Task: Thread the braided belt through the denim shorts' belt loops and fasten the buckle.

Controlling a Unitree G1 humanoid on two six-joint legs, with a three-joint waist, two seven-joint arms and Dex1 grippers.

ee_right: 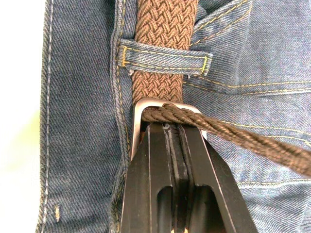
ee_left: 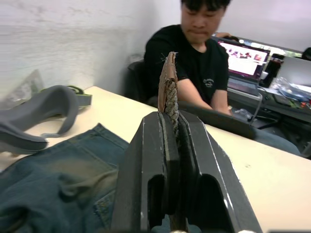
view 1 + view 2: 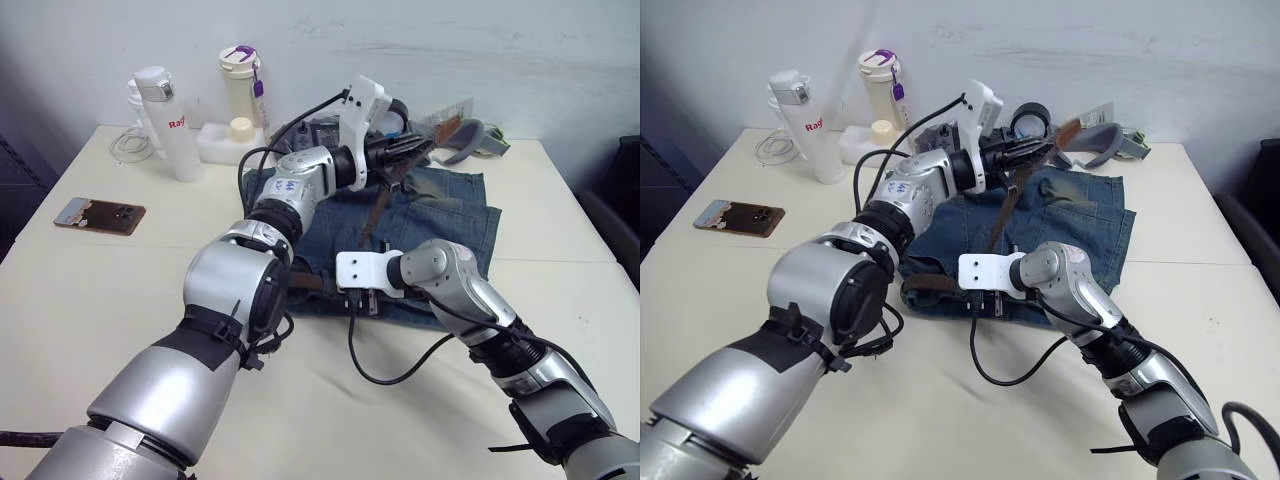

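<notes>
My left gripper point(image 2: 171, 127) is clamped on the tan tip of the braided belt point(image 1: 163, 29), raised above the denim shorts point(image 3: 440, 215) on the table point(image 3: 120, 270). My right gripper point(image 1: 167, 128) is pinched tight on the buckle point(image 1: 146, 108) — just beside a belt loop point(image 1: 165, 56) the strap passes under.

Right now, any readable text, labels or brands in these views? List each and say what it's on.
"Ra", red letters cut off by the curve, on the white bottle.
Blue handwritten marks on a white sticker on the left arm: too small to read.
Small print on the chest of the person's black shirt: too blurred to read.
Laptop screen behind the person: too blurred to read.
</notes>
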